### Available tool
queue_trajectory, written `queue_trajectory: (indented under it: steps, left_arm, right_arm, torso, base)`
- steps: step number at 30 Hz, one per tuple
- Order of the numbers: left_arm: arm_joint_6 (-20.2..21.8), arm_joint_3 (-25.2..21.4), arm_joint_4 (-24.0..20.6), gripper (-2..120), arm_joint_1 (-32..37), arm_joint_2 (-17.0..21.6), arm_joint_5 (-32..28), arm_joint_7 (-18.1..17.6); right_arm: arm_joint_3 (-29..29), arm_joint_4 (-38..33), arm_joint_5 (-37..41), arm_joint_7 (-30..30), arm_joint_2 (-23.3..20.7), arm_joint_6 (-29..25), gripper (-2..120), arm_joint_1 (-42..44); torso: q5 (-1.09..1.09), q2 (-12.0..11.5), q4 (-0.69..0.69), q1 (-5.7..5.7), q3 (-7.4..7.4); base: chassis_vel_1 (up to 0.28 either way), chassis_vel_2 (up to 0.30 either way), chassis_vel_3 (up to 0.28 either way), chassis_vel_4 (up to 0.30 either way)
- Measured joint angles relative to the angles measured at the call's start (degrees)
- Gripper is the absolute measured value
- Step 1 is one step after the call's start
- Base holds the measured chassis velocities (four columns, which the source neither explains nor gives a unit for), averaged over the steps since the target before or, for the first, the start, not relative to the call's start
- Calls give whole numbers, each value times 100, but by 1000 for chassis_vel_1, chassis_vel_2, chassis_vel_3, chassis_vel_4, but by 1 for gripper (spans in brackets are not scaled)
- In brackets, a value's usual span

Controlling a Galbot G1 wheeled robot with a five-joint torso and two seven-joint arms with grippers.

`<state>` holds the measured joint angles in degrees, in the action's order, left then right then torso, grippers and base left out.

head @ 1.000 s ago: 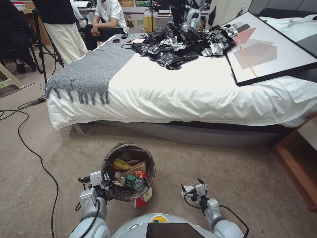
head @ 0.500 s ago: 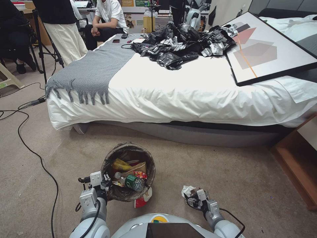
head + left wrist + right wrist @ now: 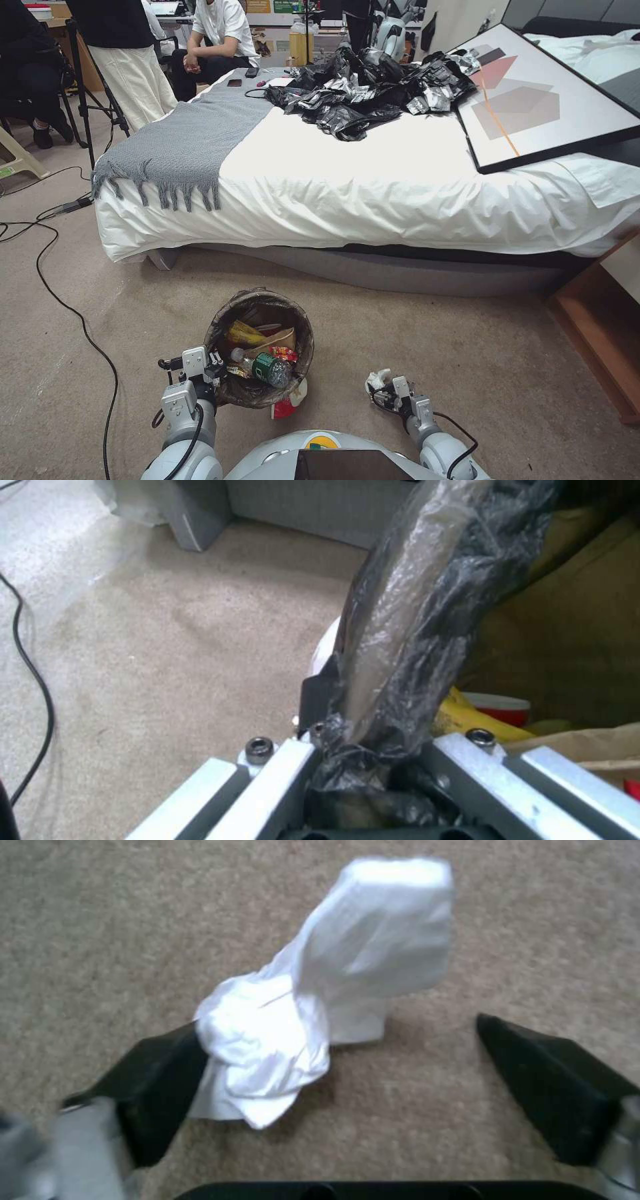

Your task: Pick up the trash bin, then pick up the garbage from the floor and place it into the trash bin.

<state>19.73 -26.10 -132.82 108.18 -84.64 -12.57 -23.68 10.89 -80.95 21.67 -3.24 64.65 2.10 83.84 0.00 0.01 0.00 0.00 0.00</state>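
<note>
Your left gripper [image 3: 360,760] is pinching the bin [image 3: 259,347] by its bagged rim, jaws closed on it. Your right gripper [image 3: 347,1080] is gaping wide around the tissue [image 3: 320,1005] lying on the carpet [image 3: 467,347] just right of the bin, one finger [image 3: 153,1080] touching it.

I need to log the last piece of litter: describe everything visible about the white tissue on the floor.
The white tissue is a crumpled, twisted wad of thin soft paper, one end bunched, the other standing up in a flattened flap. It lies on the tan carpet, to the right of the trash bin. The right gripper sits open around it: one dark finger touches the bunched end, the other stands clear.
</note>
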Motion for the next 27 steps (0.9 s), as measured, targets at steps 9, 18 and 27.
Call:
queue_trajectory:
  steps: [9,18,27]
  left_arm:
    - [0,2,-3,0,7,2,6,-4]
    - [0,5,12,0,-8,1,15,-7]
    - [-10,4,35,0,-12,-3,15,-10]
  right_arm:
    - [-27,135,-152,121,87,-216,59,-83]
    - [-47,181,-253,126,163,-309,28,-118]
    - [-20,216,-346,149,154,-494,0,-126]
  torso:
    - [0,0,0,0,0]
    - [0,0,0,0,0]
    - [1,0,0,0,0]
  base:
    - [0,0,0,0]
    - [0,0,0,0]
    - [0,0,0,0]
